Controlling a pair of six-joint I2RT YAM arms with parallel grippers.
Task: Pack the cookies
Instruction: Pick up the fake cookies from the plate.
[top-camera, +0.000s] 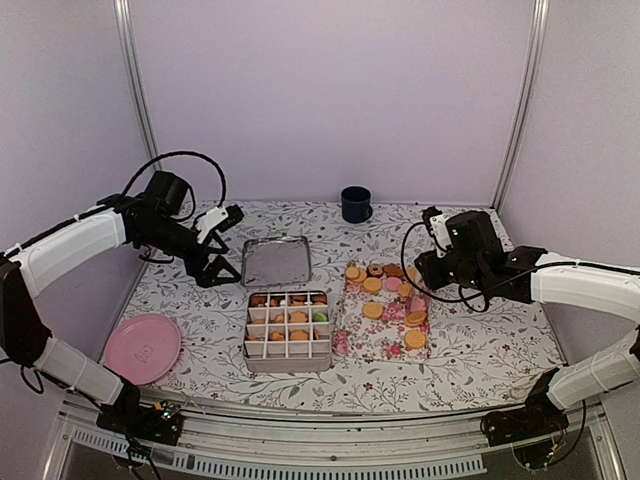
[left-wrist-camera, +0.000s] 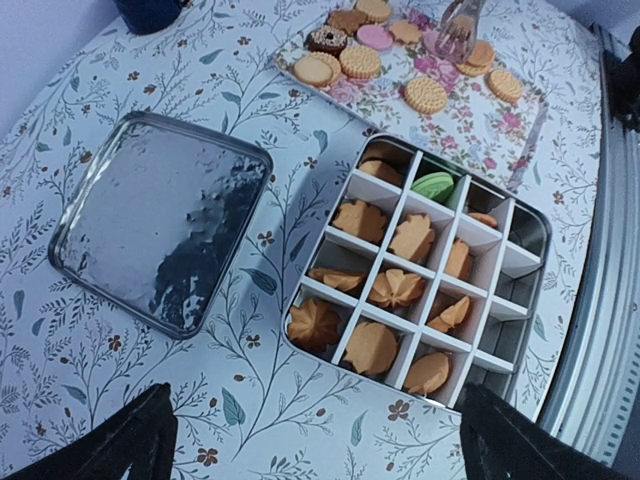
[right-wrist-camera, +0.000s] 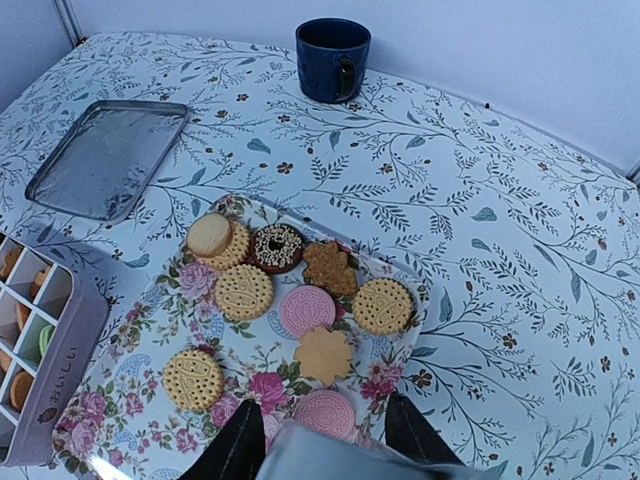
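Several cookies (right-wrist-camera: 244, 291) lie on a floral tray (right-wrist-camera: 130, 420): tan rounds, two pink ones, a dark ring and a brown flower shape. More orange cookies (left-wrist-camera: 372, 346) and a green one (left-wrist-camera: 435, 185) fill cells of the divided tin box (left-wrist-camera: 523, 240). My right gripper (right-wrist-camera: 322, 415) hovers over the tray's right side, fingers apart astride a pink cookie (right-wrist-camera: 325, 405). A blurred pale grey shape lies between the fingers at the frame's bottom; I cannot tell what it is. My left gripper (left-wrist-camera: 320, 440) is wide open and holds nothing, above the cloth beside the box and the lid (left-wrist-camera: 160, 220).
A dark blue mug (top-camera: 356, 204) stands at the back. At the front left, a pink plate (top-camera: 143, 347) rests near the table edge. The tin's lid (top-camera: 277, 262) lies flat behind the box (top-camera: 288, 362). White walls close in the floral-clothed table.
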